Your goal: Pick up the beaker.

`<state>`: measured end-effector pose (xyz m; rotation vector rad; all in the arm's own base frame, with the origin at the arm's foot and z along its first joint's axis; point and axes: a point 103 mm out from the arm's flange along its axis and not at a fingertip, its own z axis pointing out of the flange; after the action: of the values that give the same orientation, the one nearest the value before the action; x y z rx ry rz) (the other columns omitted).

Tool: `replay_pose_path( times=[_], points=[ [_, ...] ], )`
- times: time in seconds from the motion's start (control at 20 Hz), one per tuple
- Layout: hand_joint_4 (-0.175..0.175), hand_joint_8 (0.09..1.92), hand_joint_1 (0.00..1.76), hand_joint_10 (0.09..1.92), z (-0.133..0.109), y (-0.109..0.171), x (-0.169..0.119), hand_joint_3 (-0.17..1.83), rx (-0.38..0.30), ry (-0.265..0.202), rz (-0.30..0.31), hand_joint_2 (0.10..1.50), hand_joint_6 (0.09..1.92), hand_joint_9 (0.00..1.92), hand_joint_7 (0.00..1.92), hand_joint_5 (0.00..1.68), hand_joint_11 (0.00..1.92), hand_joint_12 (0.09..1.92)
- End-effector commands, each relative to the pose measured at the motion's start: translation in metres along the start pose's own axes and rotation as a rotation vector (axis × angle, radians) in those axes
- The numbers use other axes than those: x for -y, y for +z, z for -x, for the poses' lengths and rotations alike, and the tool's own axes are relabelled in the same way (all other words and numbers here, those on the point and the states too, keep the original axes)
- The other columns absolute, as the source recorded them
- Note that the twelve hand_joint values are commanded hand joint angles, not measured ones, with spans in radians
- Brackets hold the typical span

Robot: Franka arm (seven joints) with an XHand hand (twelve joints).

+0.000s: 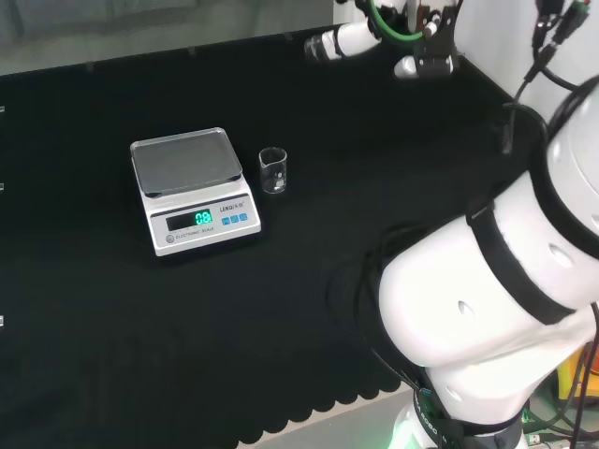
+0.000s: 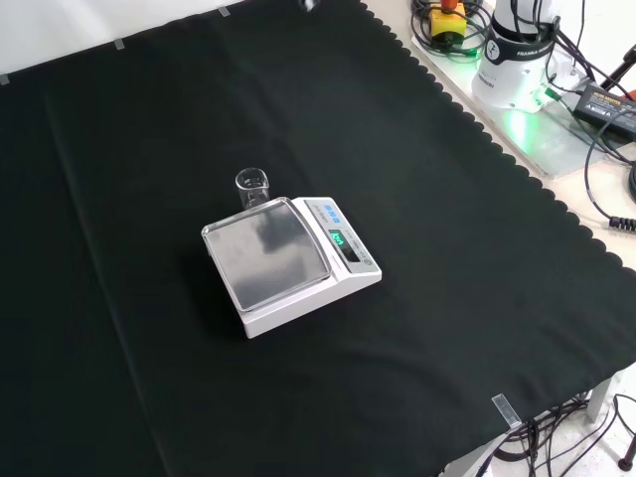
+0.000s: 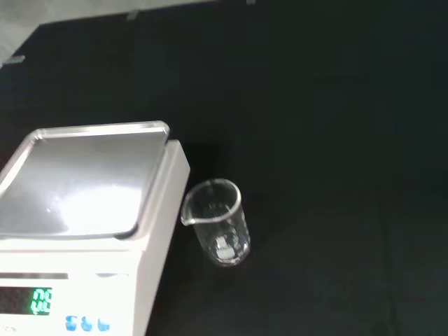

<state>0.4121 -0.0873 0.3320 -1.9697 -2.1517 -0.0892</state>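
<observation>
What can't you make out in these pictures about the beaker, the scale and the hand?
- Beaker, front view: its lower part is hidden behind the scale.
- Beaker contents: the glass is clear; the wrist view shows glints at the bottom, but I cannot tell whether anything is inside.
- Hand, head view: cut off by the top edge, so its fingers cannot be judged.

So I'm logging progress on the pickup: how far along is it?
Barely begun. Nothing looks done: the beaker stands upright on the black cloth beside the scale, untouched. The hand is up at the head view's far edge, well away from it. Approach, grasp and lift are all left.
</observation>
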Motion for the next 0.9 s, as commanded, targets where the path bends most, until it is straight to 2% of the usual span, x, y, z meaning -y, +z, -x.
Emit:
replay_pose_path(
  times=[0.05,0.25,0.4,0.45,0.75,0.9],
  points=[
    [0.010,0.57,0.43,0.61,0.043,0.045,-0.045,0.08,-0.063,-0.025,0.020,0.78,0.09,0.00,0.00,0.06,0.00,1.54],
    [0.004,0.63,0.45,0.68,0.041,0.069,-0.064,0.07,-0.070,-0.034,0.006,0.78,0.09,0.00,0.00,0.08,0.00,1.57],
    [-0.009,0.70,0.47,0.75,0.043,0.083,-0.074,0.06,-0.089,-0.021,-0.001,0.78,0.09,0.00,0.00,0.13,0.03,1.57],
    [-0.013,0.72,0.47,0.77,0.038,0.087,-0.080,0.06,-0.087,-0.032,-0.011,0.78,0.09,0.00,0.01,0.15,0.04,1.57],
    [-0.029,0.76,0.50,0.85,0.023,0.103,-0.093,0.05,-0.063,-0.049,-0.034,0.78,0.09,0.00,0.03,0.22,0.08,1.56],
    [-0.034,0.76,0.51,0.88,0.021,0.107,-0.100,0.05,-0.061,-0.032,-0.061,0.78,0.09,0.00,0.04,0.25,0.10,1.55]
  ],
)
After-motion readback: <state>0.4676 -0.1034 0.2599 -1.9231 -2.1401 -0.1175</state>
